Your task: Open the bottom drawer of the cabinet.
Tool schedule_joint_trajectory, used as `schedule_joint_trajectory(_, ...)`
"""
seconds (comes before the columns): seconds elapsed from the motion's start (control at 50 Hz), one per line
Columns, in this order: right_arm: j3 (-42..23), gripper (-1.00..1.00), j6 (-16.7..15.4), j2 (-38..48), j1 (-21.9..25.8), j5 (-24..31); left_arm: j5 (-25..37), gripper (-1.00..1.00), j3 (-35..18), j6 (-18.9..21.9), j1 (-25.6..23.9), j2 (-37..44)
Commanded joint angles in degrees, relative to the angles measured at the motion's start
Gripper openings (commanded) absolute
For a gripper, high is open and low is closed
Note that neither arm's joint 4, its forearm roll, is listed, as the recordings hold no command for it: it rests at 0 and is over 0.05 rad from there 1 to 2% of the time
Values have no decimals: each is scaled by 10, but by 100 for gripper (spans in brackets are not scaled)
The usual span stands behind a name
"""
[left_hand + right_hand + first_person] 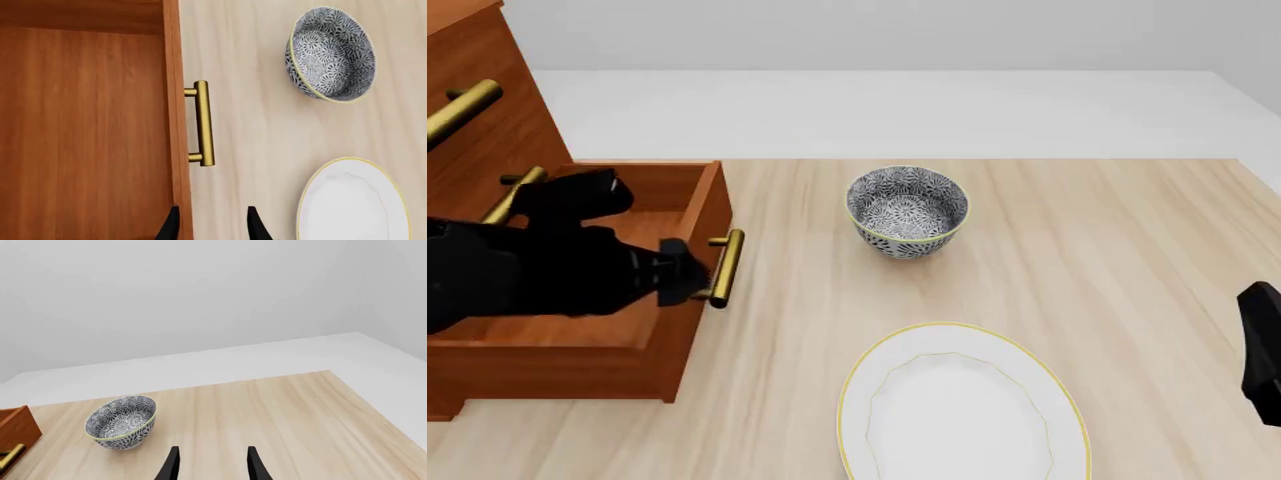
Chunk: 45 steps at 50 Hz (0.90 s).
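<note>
Nearest the camera in the front view lies a white plate [961, 405] with a thin yellow rim, flat on the table [1121, 240], clear of other items. At the right edge of that view only part of the right arm shows; its wrist view shows the right gripper [211, 465] with fingers parted and nothing between them, held above bare tabletop.

At the left, the bottom drawer [601, 330] stands pulled out of the cabinet [481, 110], its front panel facing right across the table toward the plate and bowl. The drawer's brass bar handle [726, 268] runs with its long axis near to far along the table, parallel to the drawer front. The left gripper [687, 275] sits over the open drawer just inside the front panel, close to the handle; its wrist view shows the fingers [171, 227] apart, straddling the top edge of the front panel, gripping nothing. The drawer interior seen there is bare wood.

Beyond the plate stands a patterned blue-and-white bowl [908, 212], upright, well apart from the drawer front.

Two upper drawers with matching brass handles [461, 108] remain shut. The table is light wood grain; behind it a pale grey floor and plain wall
</note>
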Motion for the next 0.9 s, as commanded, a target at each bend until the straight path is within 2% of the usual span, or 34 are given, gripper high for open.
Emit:
schedule_joint_trajectory(0.02, 2, 100, 1, -1, 0, -1, 33, 100, -17, 13, -1, -39)
schedule_joint_trajectory(0.24, 3, 100, 1, -1, 1, -3, 83, 100, -37, 17, -3, -91)
schedule_joint_trajectory(0.36, 5, 100, 0, -1, 0, -4, 113, 100, -56, 29, 0, -123)
schedule_joint_trajectory(0.44, 6, 100, -1, -1, 1, -5, 132, 100, -73, 52, 9, -145)
schedule_joint_trajectory(0.5, 6, 100, -1, -1, 1, -5, 142, 100, -76, 45, 4, -159)
schedule_joint_trajectory(0.68, 7, 100, -2, -1, 1, -7, 163, 100, -93, 57, 16, -210)
schedule_joint_trajectory(0.74, 7, 100, -2, -1, 1, -7, 162, 100, -87, 39, 14, -238)
schedule_joint_trajectory(0.76, 6, 100, -2, -1, 2, -6, 162, 100, -88, 56, 18, -252)
schedule_joint_trajectory(0.8, 5, 100, -3, -1, 2, -7, 163, 100, -85, 43, 18, -264)
schedule_joint_trajectory(0.84, 5, 100, -3, -1, 2, -7, 166, 100, -91, 56, 15, -275)
schedule_joint_trajectory(0.86, 5, 100, -2, -1, 2, -7, 166, 100, -90, 42, 19, -281)
schedule_joint_trajectory(0.9, 5, 100, -3, -1, 3, -7, 169, 100, -95, 59, 19, -287)
